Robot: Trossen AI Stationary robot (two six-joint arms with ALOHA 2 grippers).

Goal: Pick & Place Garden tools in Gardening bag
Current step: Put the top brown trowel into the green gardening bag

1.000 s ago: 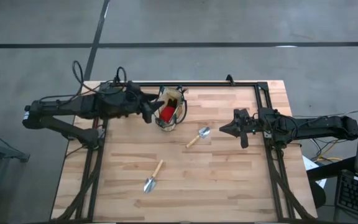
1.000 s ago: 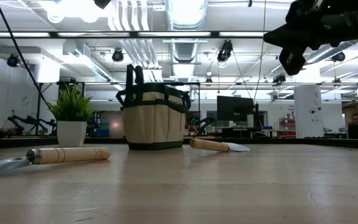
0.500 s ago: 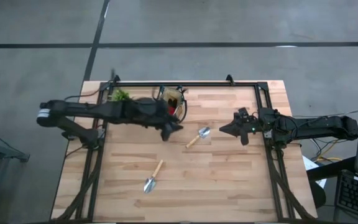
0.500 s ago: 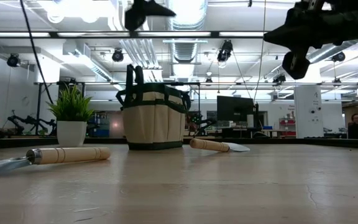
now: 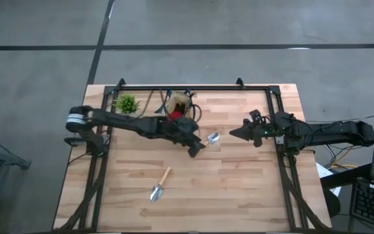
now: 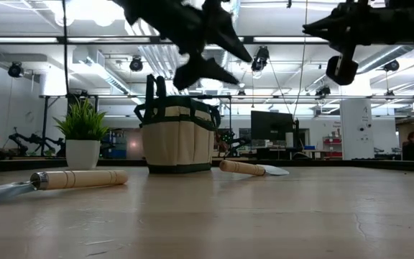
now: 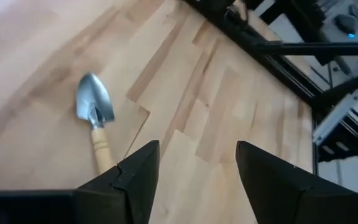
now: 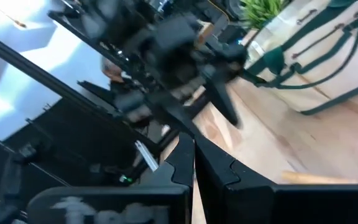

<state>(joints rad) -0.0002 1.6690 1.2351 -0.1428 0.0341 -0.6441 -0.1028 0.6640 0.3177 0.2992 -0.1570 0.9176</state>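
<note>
Left end effector over the near-bag trowel, fingers spread, nothing held.

Trowel (image 5: 208, 140) lies flat on the worktop (image 5: 239, 188) just beside the gardening bag (image 5: 178, 112); long axis runs diagonally, blade toward the right arm, handle under the left end effector (image 5: 195, 147), which is the nearer one. Right end effector (image 5: 234, 135) waits further along, fingers pressed together. Second trowel (image 5: 160, 185) lies well apart. Likely next: descend onto the handle.
</note>
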